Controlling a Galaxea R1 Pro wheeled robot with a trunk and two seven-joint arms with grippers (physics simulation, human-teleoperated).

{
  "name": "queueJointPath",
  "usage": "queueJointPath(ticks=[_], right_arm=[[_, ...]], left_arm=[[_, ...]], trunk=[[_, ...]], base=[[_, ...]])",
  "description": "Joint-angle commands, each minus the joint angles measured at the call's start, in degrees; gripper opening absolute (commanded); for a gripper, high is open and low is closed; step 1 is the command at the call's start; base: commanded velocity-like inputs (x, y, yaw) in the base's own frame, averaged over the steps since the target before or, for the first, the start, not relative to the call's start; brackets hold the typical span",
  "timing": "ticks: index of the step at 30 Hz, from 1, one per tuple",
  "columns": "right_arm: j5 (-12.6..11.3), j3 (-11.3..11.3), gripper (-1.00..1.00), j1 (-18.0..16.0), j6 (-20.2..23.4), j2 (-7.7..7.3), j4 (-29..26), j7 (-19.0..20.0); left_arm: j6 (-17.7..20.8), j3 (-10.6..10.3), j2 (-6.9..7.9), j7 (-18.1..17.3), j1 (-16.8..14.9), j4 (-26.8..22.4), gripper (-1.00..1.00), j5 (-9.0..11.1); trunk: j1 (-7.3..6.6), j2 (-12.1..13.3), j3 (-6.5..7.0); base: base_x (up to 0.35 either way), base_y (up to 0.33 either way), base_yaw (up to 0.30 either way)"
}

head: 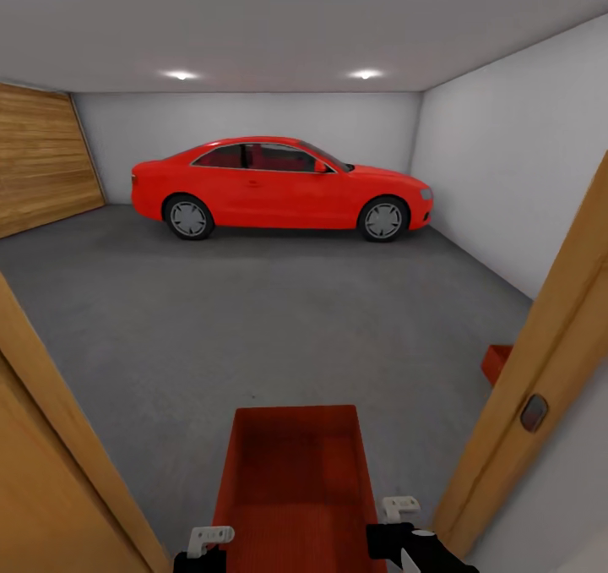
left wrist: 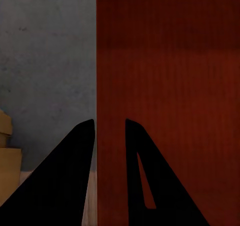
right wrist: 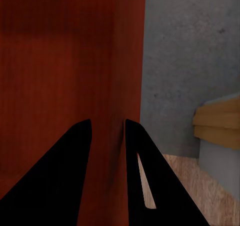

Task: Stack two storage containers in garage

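Bin (head: pixel 295 480), clamped by its side walls in left gripper (left wrist: pixel 110 131) and right gripper (right wrist: pixel 108 131), carried at garage doorway; second bin (head: pixel 496 363) already on floor (head: pixel 253 319) rightward; stacking remains.

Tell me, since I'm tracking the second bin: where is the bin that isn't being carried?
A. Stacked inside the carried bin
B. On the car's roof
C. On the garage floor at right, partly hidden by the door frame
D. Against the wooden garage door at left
C: a red bin corner shows on the grey floor beside the right door frame, apart from the carried bin.
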Motion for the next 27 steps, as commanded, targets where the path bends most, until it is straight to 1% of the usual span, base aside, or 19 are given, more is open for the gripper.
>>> queueJointPath(ticks=[1,10,27], right_arm=[[-0.5,0.6,-1.0,0.0,0.3,-0.56,0.1,0.1],[-0.5,0.6,-1.0,0.0,0.3,-0.56,0.1,0.1],[-0.5,0.6,-1.0,0.0,0.3,-0.56,0.1,0.1]], left_arm=[[-1.2,-0.5,1.01,0.1,-0.1,-0.1,-1.0,0.4],[-1.2,-0.5,1.01,0.1,-0.1,-0.1,-1.0,0.4],[-1.2,-0.5,1.01,0.1,-0.1,-0.1,-1.0,0.4]], trunk=[[0.01,0.0,-0.06],[0.01,0.0,-0.06],[0.01,0.0,-0.06]], base=[[0.14,0.0,0.0],[0.124,0.035,0.0],[0.011,0.008,0.0]])
